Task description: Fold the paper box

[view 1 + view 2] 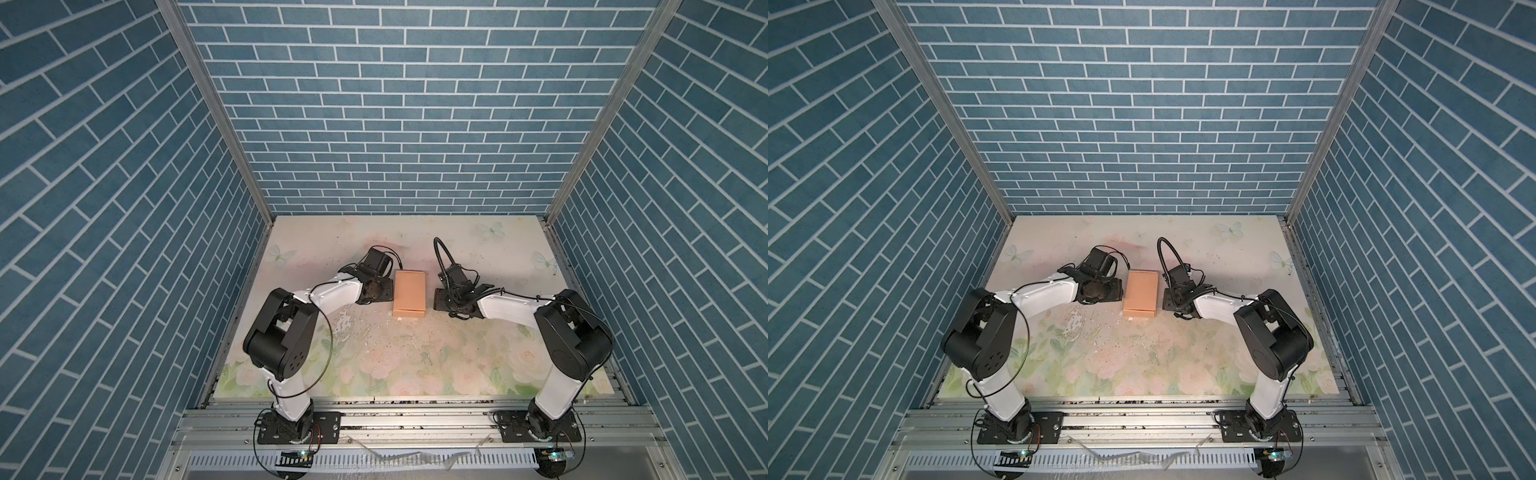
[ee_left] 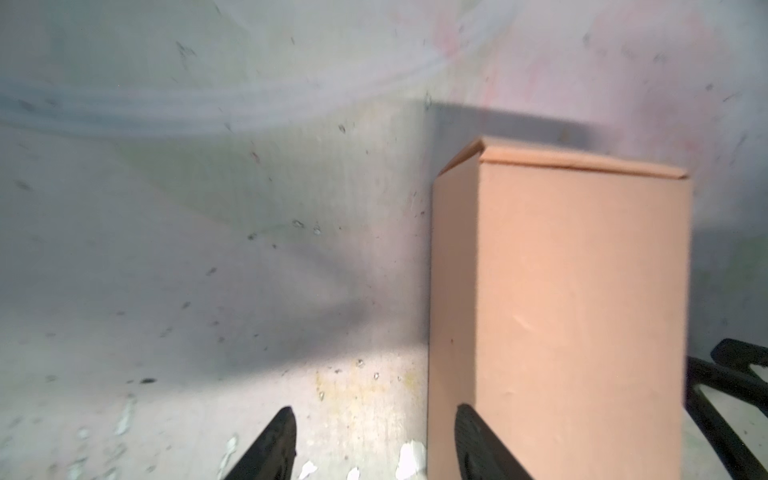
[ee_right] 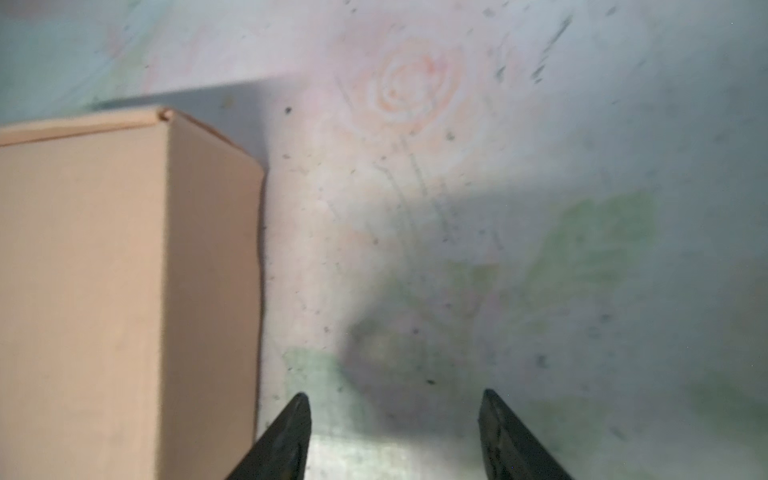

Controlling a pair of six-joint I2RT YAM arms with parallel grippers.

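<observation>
On the desk (image 1: 415, 365), we found the paper box (image 1: 409, 293) closed.
It lay flat near the middle, between the left gripper (image 2: 374, 411) and the right gripper (image 3: 395, 395); both stood just beside it, jaws apart, gripping nothing.

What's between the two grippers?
Only the closed paper box, lying on the mat between the left gripper and right gripper; both top views show it.
</observation>
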